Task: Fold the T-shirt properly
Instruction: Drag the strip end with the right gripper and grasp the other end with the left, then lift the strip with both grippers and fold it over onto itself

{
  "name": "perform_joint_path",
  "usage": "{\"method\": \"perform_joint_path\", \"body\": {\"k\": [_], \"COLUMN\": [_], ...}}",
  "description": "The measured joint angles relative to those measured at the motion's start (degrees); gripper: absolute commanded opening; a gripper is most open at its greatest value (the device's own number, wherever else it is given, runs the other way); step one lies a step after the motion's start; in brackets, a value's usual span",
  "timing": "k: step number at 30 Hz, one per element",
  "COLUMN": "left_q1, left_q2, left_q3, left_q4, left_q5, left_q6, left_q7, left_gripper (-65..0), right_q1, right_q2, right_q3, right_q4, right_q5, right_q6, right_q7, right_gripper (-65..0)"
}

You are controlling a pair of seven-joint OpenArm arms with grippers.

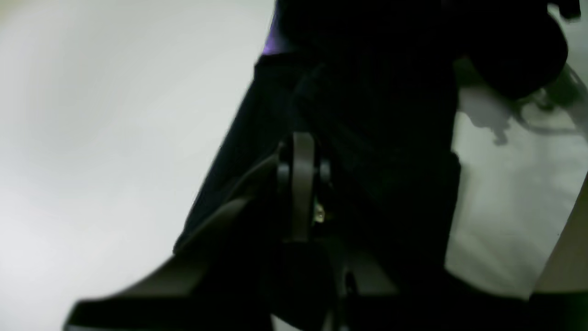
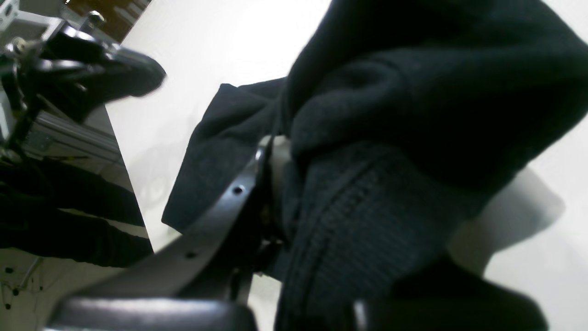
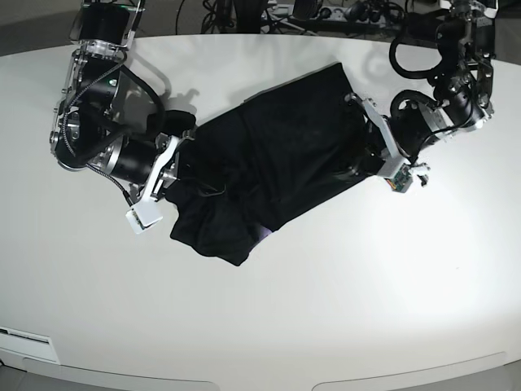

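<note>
Black T-shirt [image 3: 269, 163] soft, limp, light; left gripper [image 3: 356, 169] & right gripper [image 3: 181, 167] both pinching cloth; best held at hems.

- I see the T-shirt [image 3: 269, 163] as a long black band lying diagonally on the white surface, running from upper right down to lower left in the base view.
- Its upper-right end lies fairly flat with a straight edge; the lower-left end is bunched into loose, rumpled folds.
- The side facing me is plain black. A small sliver of purple peeks out at the lower edge near the bunched end, and my left wrist view catches a purple patch too.
- In my right wrist view the cloth is heaped in thick, soft folds, with a ribbed stitched band showing.
</note>
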Motion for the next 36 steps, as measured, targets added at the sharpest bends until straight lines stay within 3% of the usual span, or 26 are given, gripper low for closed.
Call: {"method": "perform_joint_path", "body": {"k": [5, 12, 16, 22, 25, 31, 36], "left_q1": [-0.9, -8.59, -9.53, -9.53, -9.53, -9.55, -9.55], "left_q2": [0.15, 0.48, 0.83, 2.58, 3.08, 4.48, 4.83], "left_q3": [9.68, 18.51, 19.56, 19.56, 19.54, 19.54, 19.54], "left_q4": [-10.58, -22.1, -24.0, -24.15, -24.22, -24.28, -24.28], "left_q5": [9.16, 8.96, 8.26, 9.05, 9.07, 9.55, 9.68], "left_q6": [0.09, 3.34, 3.45, 4.2, 4.35, 4.5, 4.52], "left_q7": [-1.99, -8.09, -9.22, -9.25, -9.22, -9.03, -8.83], "left_gripper": [-65.0, -65.0, -65.0, -65.0, -65.0, -65.0, -65.0], "right_q1": [-0.02, -0.07, -0.04, 0.0, 0.0, -0.07, -0.09], "right_q2": [0.0, 0.24, 0.31, 0.22, -1.09, -8.04, -9.86], "right_q3": [0.0, 0.0, 0.04, -0.02, 0.0, -0.07, -2.25], "right_q4": [0.0, 0.0, 0.09, 5.31, 5.66, 5.57, 5.51], "right_q5": [-0.02, 0.24, 9.44, 18.27, 17.94, 16.85, 2.36], "right_q6": [0.04, 0.09, 1.31, 2.78, 2.75, 2.95, 2.93], "right_q7": [0.0, -0.04, -2.19, -5.38, -5.53, -4.48, 4.92], "right_gripper": [-65.0, -65.0, -65.0, -65.0, -65.0, -65.0, -65.0]}}
